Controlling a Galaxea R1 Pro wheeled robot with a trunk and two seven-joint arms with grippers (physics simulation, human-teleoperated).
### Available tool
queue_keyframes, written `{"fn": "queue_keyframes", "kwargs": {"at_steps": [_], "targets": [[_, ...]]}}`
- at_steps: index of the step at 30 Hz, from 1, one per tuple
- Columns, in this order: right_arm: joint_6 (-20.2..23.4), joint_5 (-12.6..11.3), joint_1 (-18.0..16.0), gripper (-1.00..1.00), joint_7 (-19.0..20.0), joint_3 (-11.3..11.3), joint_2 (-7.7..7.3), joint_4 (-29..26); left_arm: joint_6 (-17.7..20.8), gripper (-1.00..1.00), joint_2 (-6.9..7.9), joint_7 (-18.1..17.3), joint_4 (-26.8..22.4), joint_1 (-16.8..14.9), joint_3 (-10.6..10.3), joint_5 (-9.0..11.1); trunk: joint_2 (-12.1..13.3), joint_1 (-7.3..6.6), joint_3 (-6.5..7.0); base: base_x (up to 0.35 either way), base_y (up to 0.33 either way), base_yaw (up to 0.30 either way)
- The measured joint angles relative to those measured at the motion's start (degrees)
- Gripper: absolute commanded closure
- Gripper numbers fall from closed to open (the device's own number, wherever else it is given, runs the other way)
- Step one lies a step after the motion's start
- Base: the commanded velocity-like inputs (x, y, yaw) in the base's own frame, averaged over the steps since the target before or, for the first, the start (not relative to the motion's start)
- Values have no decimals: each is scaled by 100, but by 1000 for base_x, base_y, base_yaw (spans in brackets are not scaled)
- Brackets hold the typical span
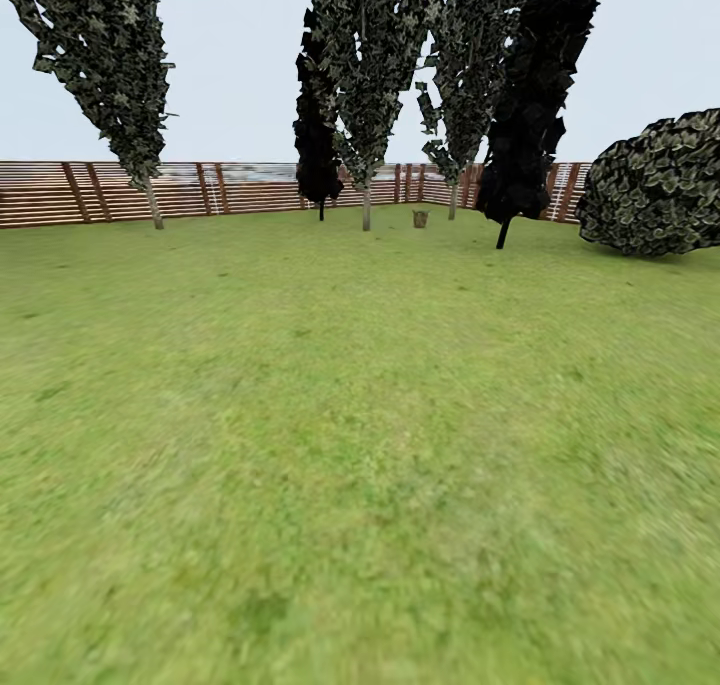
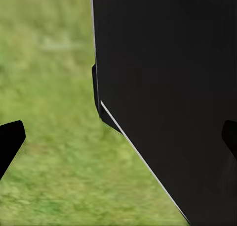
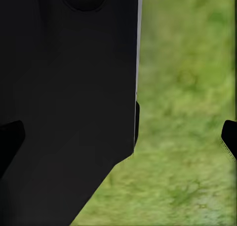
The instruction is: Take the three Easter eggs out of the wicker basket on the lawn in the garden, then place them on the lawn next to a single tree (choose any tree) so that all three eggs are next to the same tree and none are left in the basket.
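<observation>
Approach step, nothing picked up yet. Big green lawn [image 1: 360,445] fills the head view, fence [image 1: 110,191] along the back, a row of trees in front of it. The straight pale-trunk tree [image 1: 366,205] stands mid-row with a black tree [image 1: 320,165] just beside it; another black tree [image 1: 520,155] and a round bush [image 1: 655,190] are off toward the right arm's side. The basket [image 1: 420,219] is a tiny brown thing far ahead, near the fence, between the pale-trunk tree and the next trunk, well apart from both claws. Eggs too small to make out at this range. Left claw [image 2: 118,137] hangs over grass beside the robot's own black body [image 2: 173,87], finger tips spread wide, nothing between them. Right claw [image 3: 118,137] same: released, empty, black body [image 3: 64,97] alongside, grass below. Next move, as I judge it: drive straight ahead across the grass until the basket sits within arm's reach, then lower a claw into it.
</observation>
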Motion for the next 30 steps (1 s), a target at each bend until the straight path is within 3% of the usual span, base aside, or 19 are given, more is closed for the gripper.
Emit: {"fn": "queue_keyframes", "kwargs": {"at_steps": [30], "targets": [[0,-3,2,-100,0,-11,0,1,0,-100,-5,0,2,0,0,0,0,0,0,330,0,0]]}}
